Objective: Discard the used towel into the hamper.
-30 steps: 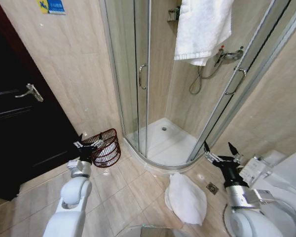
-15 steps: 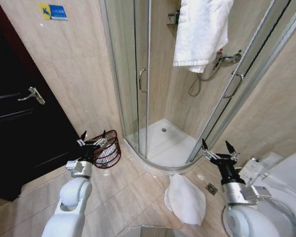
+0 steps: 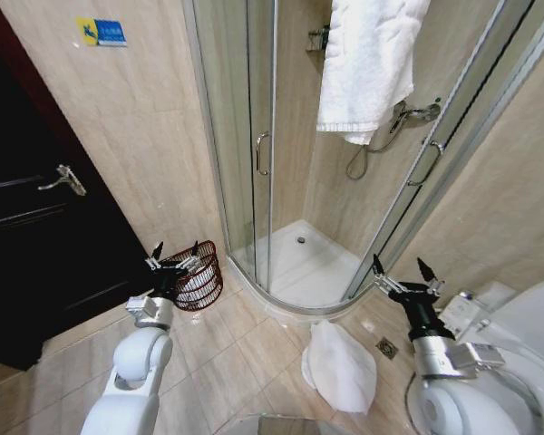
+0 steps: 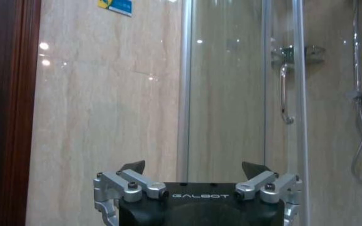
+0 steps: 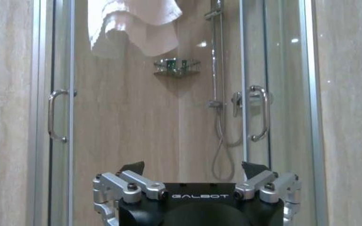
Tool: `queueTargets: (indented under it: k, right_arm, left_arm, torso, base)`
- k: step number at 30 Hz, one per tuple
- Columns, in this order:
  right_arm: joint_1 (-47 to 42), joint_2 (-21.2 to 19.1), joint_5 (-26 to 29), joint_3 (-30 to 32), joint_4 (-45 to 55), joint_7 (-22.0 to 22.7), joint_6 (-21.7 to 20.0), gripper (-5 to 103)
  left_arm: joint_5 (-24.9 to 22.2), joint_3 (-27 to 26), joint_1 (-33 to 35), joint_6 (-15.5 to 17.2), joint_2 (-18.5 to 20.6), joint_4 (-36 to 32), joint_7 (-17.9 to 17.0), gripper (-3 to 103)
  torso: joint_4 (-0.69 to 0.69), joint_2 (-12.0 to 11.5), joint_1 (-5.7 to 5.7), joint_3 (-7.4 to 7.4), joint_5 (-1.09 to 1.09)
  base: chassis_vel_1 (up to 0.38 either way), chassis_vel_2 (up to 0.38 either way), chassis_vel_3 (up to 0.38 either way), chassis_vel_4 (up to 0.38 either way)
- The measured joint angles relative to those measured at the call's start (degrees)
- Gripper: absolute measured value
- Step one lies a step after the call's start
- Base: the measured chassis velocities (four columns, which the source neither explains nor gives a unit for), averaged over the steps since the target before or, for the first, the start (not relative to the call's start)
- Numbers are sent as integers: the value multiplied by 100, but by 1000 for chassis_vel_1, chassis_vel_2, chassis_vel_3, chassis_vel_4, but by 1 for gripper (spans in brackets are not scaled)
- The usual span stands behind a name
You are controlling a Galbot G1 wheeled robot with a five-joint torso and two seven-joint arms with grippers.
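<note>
The used towel [image 3: 341, 366], white and crumpled, lies on the floor tiles in front of the shower's curved step. The hamper [image 3: 198, 275], a small dark reddish-brown openwork basket with something white inside, stands against the wall left of the shower. My left gripper [image 3: 175, 254] is open and empty, raised in front of the hamper's near rim. In the left wrist view, the left gripper [image 4: 197, 167] faces the wall and the glass door. My right gripper [image 3: 401, 272] is open and empty, held up to the right of the towel. In the right wrist view, the right gripper [image 5: 193, 167] faces the shower.
The glass shower enclosure [image 3: 263, 154] with a white tray [image 3: 304, 263] fills the middle. A second white towel [image 3: 370, 63] hangs over its top. A dark door [image 3: 36, 227] is on the left, a toilet [image 3: 526, 344] on the right, and a floor drain [image 3: 388, 346] beside the towel.
The whole head picture has shifted a little, so the camera moved. My left gripper sits slightly higher and further right against the hamper. Both grippers stay open; the towel lies unmoved.
</note>
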Motion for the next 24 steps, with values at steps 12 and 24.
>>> queueTargets:
  k: [12,24]
  right_arm:
    - [152,91,-79,-77,-73,6,-112,100]
    - [299,45,-75,-101,-98,8,-247,100]
  left_arm:
    - [-22,-43,38,-4,170,-30,-16,100]
    - [86,233,-57,65,155,-10,-90,100]
  torso:
    - [0,372,168,204,1]
    - [0,725,331,396,0]
  base:
    - [0,0,0,0]
    - [0,0,0,0]
